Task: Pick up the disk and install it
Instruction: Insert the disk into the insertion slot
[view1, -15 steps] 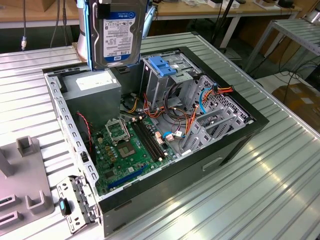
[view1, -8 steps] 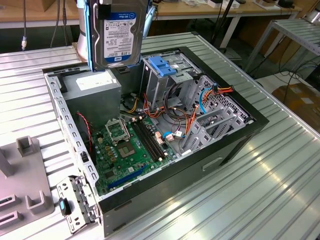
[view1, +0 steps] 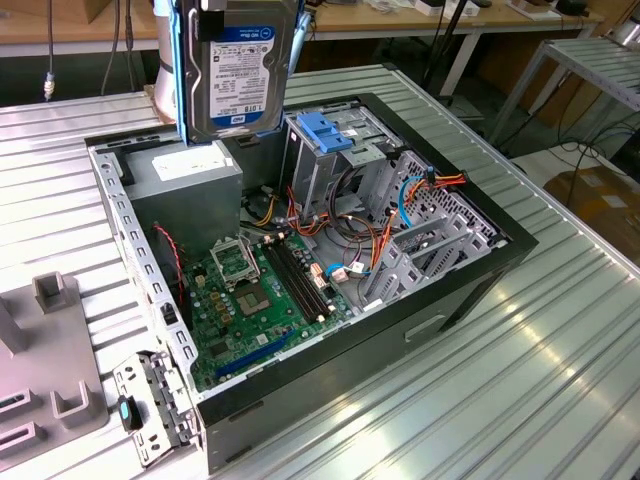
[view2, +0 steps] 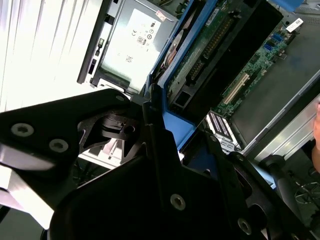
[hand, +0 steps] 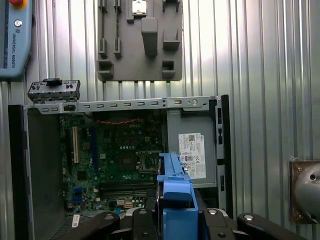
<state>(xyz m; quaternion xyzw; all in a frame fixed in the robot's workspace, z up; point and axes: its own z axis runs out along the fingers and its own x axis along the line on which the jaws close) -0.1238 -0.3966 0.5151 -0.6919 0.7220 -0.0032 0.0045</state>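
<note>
Blue plastic frames the disk (view1: 240, 75), which hangs upright in the air, touching nothing below it. In the exterior view it is seen above the corner of the open case (view1: 470, 290) where the grey box (view1: 185, 175) with a white label sits. In the second wrist view the gripper (view2: 182, 137) has its jaws clamped on the blue rail at one end of the disk, one black finger on each side. The green board of the disk faces this camera. Inside the case the motherboard (view1: 255, 290) lies flat, and a metal cage (view1: 330, 160) with a blue latch stands beside it. The case rests on a ribbed metal table (view1: 560, 380). A grey fixture (view1: 50, 390) lies on the exterior view's left.
</note>
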